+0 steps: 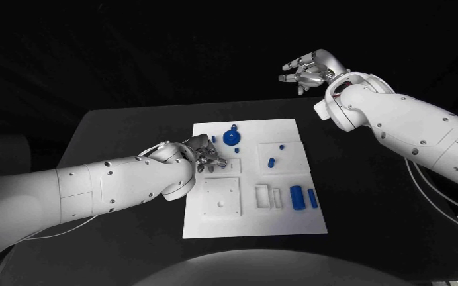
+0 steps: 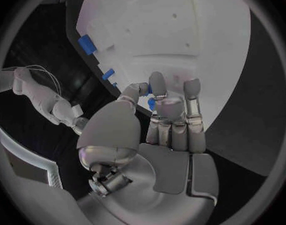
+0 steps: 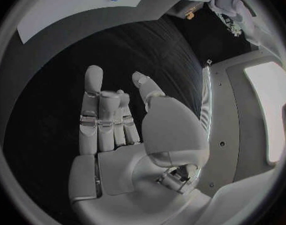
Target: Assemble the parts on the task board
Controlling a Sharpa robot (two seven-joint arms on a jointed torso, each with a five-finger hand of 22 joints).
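Black table [image 1: 124,127] under a dark room, white task board [image 1: 286,223] in the middle. My left hand [image 1: 200,153] sits over the board's left edge, fingers curled down; left wrist view shows a small blue part [image 2: 151,104] right at the fingertips [image 2: 157,81], but I can't tell if it's pinched or just touched. I'd confirm the grip before lifting, then move slow and keep the part upright over its socket. Moving right: blue knob part [image 1: 232,137] at the far side, small blue piece [image 1: 271,163] mid-board, two blue cylinders [image 1: 304,197] near-right. Right hand [image 1: 306,73] hovers far right, off the board, fingers apart, holding nothing.
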